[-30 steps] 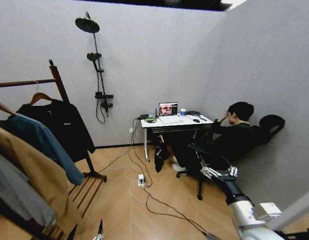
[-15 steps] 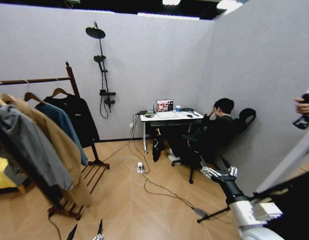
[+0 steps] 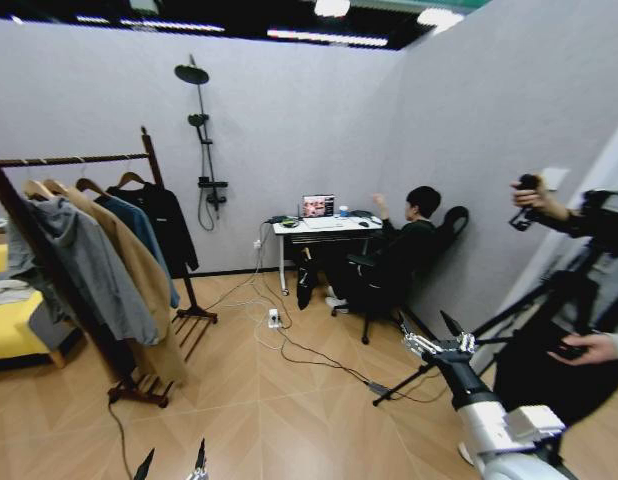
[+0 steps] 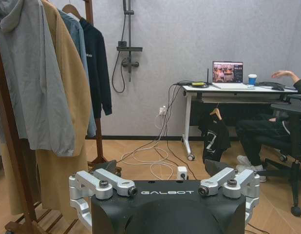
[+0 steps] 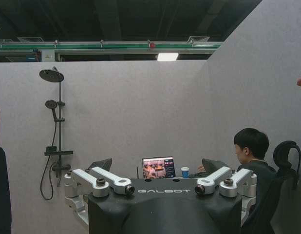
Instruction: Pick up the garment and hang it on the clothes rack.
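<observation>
At the lower edge of the head view: left pincer point(image 3: 172, 463), fingers spread wide, nothing held; the same wide, empty spread is shown in its wrist view point(image 4: 162, 168).

Right pincer point(image 3: 439, 345): raised forward at the robot's right, fingers likewise set wide apart and empty point(image 5: 156, 164).

Black long-sleeved hip-length jacket on a brown wooden hanger point(image 3: 167, 225): found well ahead of the left pincer and off to its left. It hangs from the bar at the far end of the tall dark reddish-brown wooden clothes rack point(image 3: 149, 150), beside the far upright. It is not touched by either pincer.

Teal-blue jacket point(image 3: 139, 235), long tan coat point(image 3: 124, 270), grey hooded top point(image 3: 84, 265): hung in a row nearer the left pincer than the black jacket, pressed close together.

Risks, as judged:
- The wrong garment could be snagged, since the neighbours crowd the black jacket.
- The hook could be twisted off the bar by a sideways pull.
- White and black cables point(image 3: 289, 350), spread on the wooden floor point(image 3: 249, 410) ahead of both pincers, could be caught by the base.
- A black tripod leg point(image 3: 399, 385) lies just beside the right pincer and could be struck.

Open room: bare floor is left between the rack's slatted base and the cables.
</observation>
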Available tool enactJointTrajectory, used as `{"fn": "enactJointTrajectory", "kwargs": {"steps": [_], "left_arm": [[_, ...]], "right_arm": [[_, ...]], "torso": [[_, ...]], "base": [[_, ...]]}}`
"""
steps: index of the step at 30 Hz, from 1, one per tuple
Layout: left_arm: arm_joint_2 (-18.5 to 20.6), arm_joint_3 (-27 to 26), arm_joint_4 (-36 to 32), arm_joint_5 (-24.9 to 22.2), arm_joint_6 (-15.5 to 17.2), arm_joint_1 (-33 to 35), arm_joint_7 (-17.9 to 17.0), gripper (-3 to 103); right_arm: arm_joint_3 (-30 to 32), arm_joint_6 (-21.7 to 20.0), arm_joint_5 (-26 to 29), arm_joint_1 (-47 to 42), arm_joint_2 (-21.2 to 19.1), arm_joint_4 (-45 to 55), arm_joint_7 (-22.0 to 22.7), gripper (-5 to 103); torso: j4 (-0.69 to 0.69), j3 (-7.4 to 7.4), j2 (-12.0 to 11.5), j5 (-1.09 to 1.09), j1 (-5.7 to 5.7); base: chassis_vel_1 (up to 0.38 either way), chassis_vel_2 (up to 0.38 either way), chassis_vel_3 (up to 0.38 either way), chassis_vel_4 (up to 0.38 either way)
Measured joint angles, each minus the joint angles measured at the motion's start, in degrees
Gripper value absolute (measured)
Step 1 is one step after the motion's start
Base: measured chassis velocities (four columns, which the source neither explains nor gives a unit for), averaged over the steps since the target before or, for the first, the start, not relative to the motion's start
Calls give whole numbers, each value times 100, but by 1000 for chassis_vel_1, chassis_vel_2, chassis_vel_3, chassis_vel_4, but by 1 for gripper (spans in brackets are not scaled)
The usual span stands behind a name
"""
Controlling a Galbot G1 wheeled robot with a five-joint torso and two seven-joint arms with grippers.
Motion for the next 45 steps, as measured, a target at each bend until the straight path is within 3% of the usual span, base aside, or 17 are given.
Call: {"fn": "enactJointTrajectory", "kwargs": {"steps": [45], "left_arm": [[0, -2, 0, 0, 0, 0, -2, 100]], "right_arm": [[0, 0, 0, 0, 0, 0, 0, 100]], "torso": [[0, -2, 2, -3, -4]], "base": [[-3, 6, 7, -3]]}}
